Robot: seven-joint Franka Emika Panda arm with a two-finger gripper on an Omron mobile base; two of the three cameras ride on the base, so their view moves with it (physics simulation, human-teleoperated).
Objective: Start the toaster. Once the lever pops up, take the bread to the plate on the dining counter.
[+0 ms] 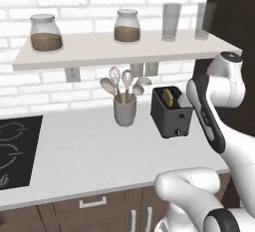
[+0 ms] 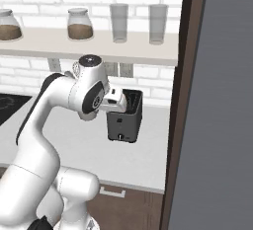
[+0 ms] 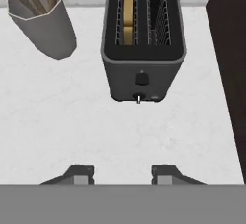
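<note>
The toaster (image 3: 143, 40) stands on the white counter (image 1: 84, 151) near its right end, close to the brick wall, with the dark tall cabinet (image 2: 190, 100) just to its right. In the hand view it is seen from above and in front: two slots on top, the bread (image 3: 128, 12) standing on edge in the left slot, the right slot bare wire. A small dark lever (image 3: 141, 78) sits on the front face, and below it a tiny knob (image 3: 139, 98) near the base. The gripper (image 3: 122, 175) hangs above the counter in front of the toaster, well apart from it, its two fingertips (image 3: 80, 174) spread wide with nothing between them. In the left base view the bread (image 1: 170, 97) shows as a tan edge rising from the toaster (image 1: 172, 111). A grey cup (image 1: 124, 110) of utensils stands just left of the toaster. Above, a shelf (image 1: 124, 49) carries two jars (image 1: 46, 33) with brown contents and two glasses (image 1: 171, 22). A black cooktop (image 1: 15, 149) lies at the counter's left end.
</note>
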